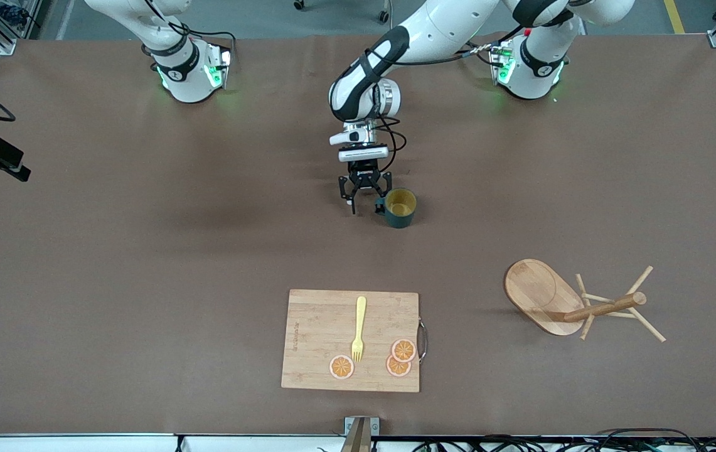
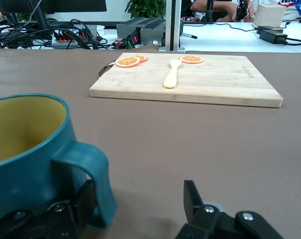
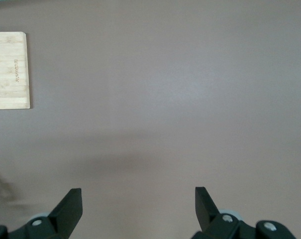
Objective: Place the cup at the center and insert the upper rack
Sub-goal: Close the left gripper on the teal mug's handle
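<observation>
The dark teal cup with a yellow inside stands upright near the table's middle, its handle toward my left gripper. In the left wrist view the cup fills the corner, and my left gripper is open, low at the table. One finger is right at the handle and the other stands well apart over bare table. The wooden mug tree stands upright toward the left arm's end, nearer the camera than the cup. My right gripper is open and empty over bare table; it partly shows in the front view.
A wooden cutting board lies near the front edge with a yellow fork and three orange slices on it. The board also shows in the left wrist view and in the right wrist view.
</observation>
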Robot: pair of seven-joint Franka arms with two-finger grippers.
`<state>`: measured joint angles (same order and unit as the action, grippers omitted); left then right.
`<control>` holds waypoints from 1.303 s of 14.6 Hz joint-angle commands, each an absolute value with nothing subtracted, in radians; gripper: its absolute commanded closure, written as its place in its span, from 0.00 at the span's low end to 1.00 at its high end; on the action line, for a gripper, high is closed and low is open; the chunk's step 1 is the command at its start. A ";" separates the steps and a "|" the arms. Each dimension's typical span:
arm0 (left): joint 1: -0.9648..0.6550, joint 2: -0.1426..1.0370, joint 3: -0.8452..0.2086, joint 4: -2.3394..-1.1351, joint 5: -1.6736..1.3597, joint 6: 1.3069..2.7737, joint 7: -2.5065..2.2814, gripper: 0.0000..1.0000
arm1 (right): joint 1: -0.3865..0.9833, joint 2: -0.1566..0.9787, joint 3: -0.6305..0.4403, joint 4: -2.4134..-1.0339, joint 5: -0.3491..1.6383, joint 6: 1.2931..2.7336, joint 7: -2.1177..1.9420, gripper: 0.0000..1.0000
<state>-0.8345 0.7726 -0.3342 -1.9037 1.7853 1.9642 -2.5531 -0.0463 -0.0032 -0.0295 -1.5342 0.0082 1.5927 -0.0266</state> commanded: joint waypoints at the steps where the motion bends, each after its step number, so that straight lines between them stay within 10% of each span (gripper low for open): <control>1: -0.836 0.796 -0.330 -1.868 1.807 1.967 -2.546 0.24 | -0.052 -0.008 -0.028 -1.539 0.012 1.592 -0.032 0.00; 7: -0.836 0.804 -0.316 -1.862 1.805 1.970 -2.552 0.38 | -0.052 -0.008 -0.028 -1.539 0.012 1.592 -0.032 0.00; 19: -0.773 0.759 -0.328 -1.856 1.775 2.078 -2.559 1.00 | -0.049 -0.006 -0.028 -1.539 0.012 1.594 -0.031 0.00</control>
<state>-0.7993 0.7885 -0.3199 -1.8586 1.7851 2.0349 -2.5576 -0.0462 -0.0028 -0.0295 -1.5342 0.0082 1.5928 -0.0266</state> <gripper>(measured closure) 0.943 0.000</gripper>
